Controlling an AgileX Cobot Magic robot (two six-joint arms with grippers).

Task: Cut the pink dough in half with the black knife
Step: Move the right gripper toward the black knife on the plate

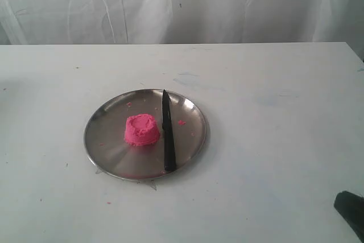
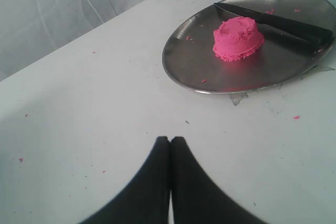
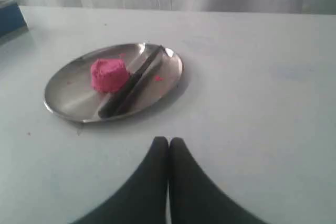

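The pink dough [image 1: 141,130] is one cup-shaped lump on a round steel plate [image 1: 108,140] in the middle of the white table. Right beside it on the plate lies the black knife [image 1: 168,135], point toward the back, handle toward the front. Both wrist views show the pink dough [image 2: 238,38] [image 3: 109,74] and the black knife [image 2: 278,23] [image 3: 131,88] from a distance. My left gripper [image 2: 169,139] is shut and empty, above bare table short of the plate. My right gripper [image 3: 169,139] is likewise shut and empty; a black part of it [image 1: 351,209] shows at the exterior view's lower right corner.
Small pink crumbs [image 1: 181,122] dot the plate and the table around it. A white curtain [image 1: 182,4] hangs behind the table's far edge. A blue object [image 3: 9,18] sits at the table's edge in the right wrist view.
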